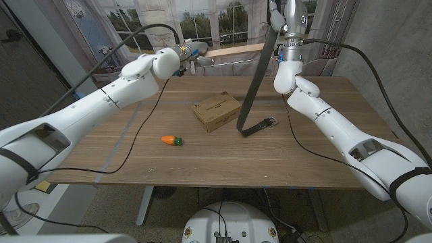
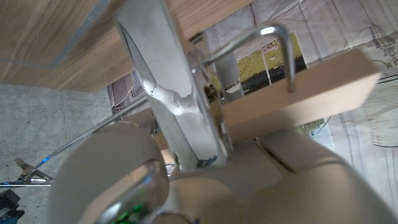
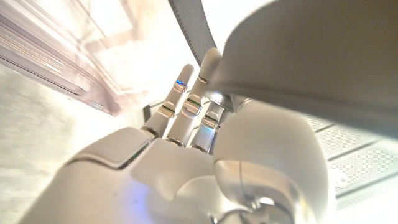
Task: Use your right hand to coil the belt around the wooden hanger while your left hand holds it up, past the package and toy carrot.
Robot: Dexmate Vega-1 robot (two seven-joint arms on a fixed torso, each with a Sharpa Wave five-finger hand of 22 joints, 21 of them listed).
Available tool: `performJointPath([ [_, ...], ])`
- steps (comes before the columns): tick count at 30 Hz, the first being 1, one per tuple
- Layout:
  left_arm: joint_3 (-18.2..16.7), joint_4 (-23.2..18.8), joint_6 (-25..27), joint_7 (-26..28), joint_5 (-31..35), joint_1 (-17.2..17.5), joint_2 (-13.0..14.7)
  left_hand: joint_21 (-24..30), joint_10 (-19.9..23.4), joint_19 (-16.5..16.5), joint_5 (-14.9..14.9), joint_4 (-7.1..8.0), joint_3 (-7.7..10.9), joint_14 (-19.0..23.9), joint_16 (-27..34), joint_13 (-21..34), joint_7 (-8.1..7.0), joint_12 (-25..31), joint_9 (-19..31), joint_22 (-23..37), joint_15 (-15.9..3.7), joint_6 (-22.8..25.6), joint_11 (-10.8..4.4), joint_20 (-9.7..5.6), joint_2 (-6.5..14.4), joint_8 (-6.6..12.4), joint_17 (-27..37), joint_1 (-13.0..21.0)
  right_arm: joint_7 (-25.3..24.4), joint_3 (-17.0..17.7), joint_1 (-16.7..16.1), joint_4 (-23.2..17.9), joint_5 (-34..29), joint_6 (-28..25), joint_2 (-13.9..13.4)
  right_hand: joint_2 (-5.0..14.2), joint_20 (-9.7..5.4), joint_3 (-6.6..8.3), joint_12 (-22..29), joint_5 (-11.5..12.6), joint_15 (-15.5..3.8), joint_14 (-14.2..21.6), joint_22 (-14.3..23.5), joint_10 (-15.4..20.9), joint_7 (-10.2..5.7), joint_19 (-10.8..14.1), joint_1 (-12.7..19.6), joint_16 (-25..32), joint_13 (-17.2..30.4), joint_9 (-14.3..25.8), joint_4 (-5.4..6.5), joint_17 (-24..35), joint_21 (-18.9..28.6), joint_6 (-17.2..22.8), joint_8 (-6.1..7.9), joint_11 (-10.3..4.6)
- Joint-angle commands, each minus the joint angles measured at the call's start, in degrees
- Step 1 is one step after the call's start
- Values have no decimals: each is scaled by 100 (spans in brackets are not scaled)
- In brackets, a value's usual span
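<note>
My left hand (image 1: 183, 55) is raised over the table's far side and grips the wooden hanger (image 1: 236, 48) near its metal hook. The left wrist view shows the pale hanger bar (image 2: 311, 93) and the hook (image 2: 273, 43) just past my left hand (image 2: 186, 180). My right hand (image 1: 282, 15) is lifted high at the far right and holds the dark belt (image 1: 253, 81). The belt hangs down across the hanger, and its buckle end (image 1: 262, 125) lies on the table. In the right wrist view the belt (image 3: 193, 25) runs past the fingers (image 3: 186, 112).
A cardboard package (image 1: 216, 111) sits mid-table, just left of the belt's lower end. A small orange toy carrot (image 1: 171, 140) lies nearer the front edge. Cables trail across the wooden table (image 1: 135, 162) on both sides. A window stands behind.
</note>
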Motion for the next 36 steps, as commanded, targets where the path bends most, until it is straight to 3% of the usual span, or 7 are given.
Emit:
performJointPath([
  [1,-183,-110,-5,110,-112,180,194,10,15,-16,28,0,31,32,-29,10,7,10,4,16,-3,54,2,-241,-31,-7,19,14,-864,-307,413,575,-1356,98,268,15,-176,4,544,24,-475,48,0,355,87,7,-29,-44,842,1721,34,19,50,237,651,-189],
  [5,-235,-185,29,137,-102,251,292,1,12,-3,32,1,31,36,-25,10,-5,9,13,-9,-5,47,-3,-238,-32,-2,24,16,-822,-277,456,653,-1189,62,343,13,-189,-4,545,26,-474,49,-13,345,86,2,-42,-60,851,1730,43,18,67,226,657,-207],
  [12,-304,-475,339,180,122,390,504,5,5,-4,37,3,32,11,-54,10,2,7,2,-8,-2,52,-3,-240,-32,-3,-5,18,-676,8,319,926,-16,209,540,16,-194,-8,543,30,-478,55,-29,333,74,-13,-49,-79,859,1749,48,18,86,209,668,-214],
  [15,-390,-603,493,277,173,492,593,8,4,-1,39,3,33,44,-23,10,-1,7,13,-8,-5,45,-3,-244,-30,2,27,20,-578,191,215,917,484,267,599,17,-192,-8,541,32,-479,56,-34,336,75,-15,-49,-85,854,1744,47,18,94,207,665,-212],
  [19,-336,-571,496,294,338,456,634,16,15,2,41,3,33,45,-25,9,5,11,10,-2,-6,56,10,-244,-28,8,25,24,-536,275,139,782,685,138,593,21,-186,-8,534,36,-478,60,-44,339,89,-19,-49,-96,843,1744,47,20,110,217,672,-198],
  [29,448,52,17,332,1780,-63,229,18,9,-8,48,10,29,44,-12,10,9,9,0,11,-9,63,-8,-244,-40,9,46,19,-329,-11,308,544,455,108,547,27,-176,-6,536,43,-479,71,-64,359,102,-31,-46,-118,836,1741,43,23,146,210,676,-178],
  [36,514,487,-301,418,1806,-228,-153,28,36,-12,58,14,31,47,-11,10,16,15,-1,30,-3,63,0,-236,-39,11,47,19,-274,-180,456,440,262,232,591,26,-170,-6,535,47,-479,80,-78,348,114,-33,-45,-133,843,1743,40,24,174,216,685,-181],
])
